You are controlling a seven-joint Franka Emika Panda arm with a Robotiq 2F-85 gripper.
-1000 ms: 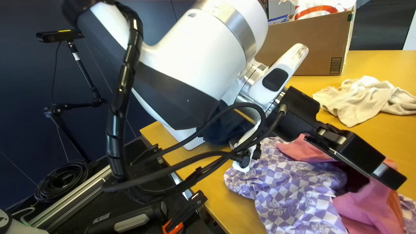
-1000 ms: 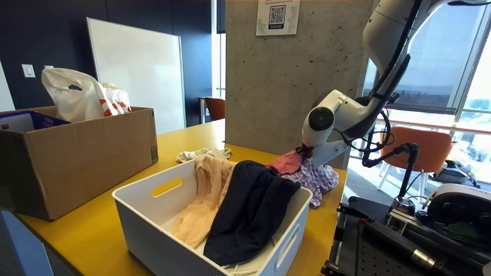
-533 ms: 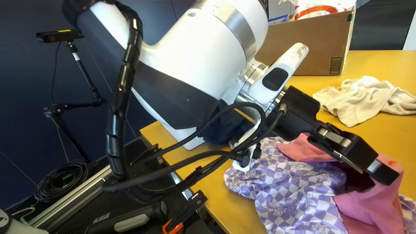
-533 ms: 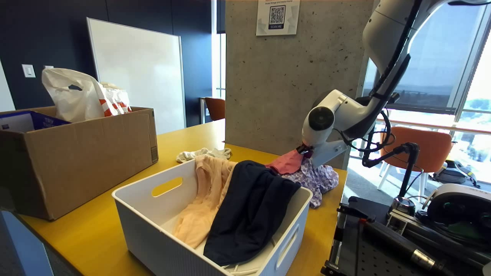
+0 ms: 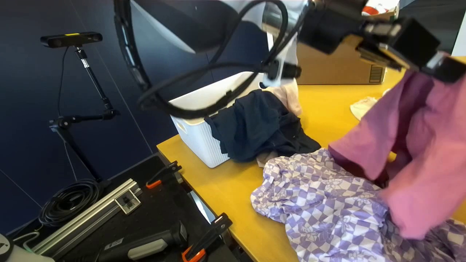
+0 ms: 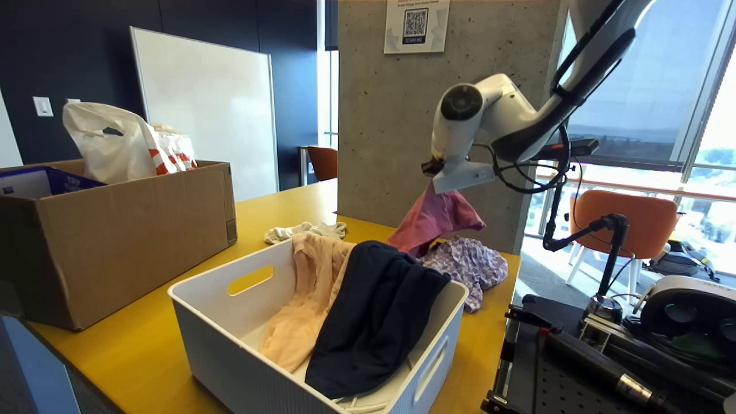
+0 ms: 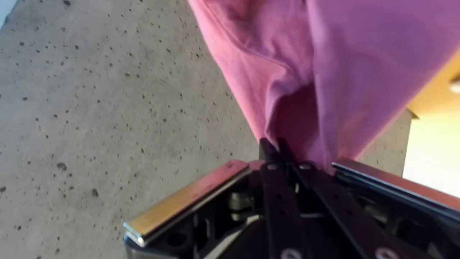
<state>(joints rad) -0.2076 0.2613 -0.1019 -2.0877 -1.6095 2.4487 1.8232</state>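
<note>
Fingers [image 7: 278,201] pinch a pink garment [image 5: 437,145], which hangs over a purple-and-white checked floral cloth [image 5: 327,207] on the yellow table [image 5: 236,203]; nearby, a navy garment [image 6: 374,322] drapes over a white basket [image 6: 230,368].

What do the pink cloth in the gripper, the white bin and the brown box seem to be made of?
Pink cloth: soft, matte fabric, possibly cotton; it hangs in loose folds.
White bin: probably molded plastic, satin finish; ribbed walls and a smooth rim.
Brown box: matte cardboard, likely corrugated; plain brown panels with folded corners.
</note>
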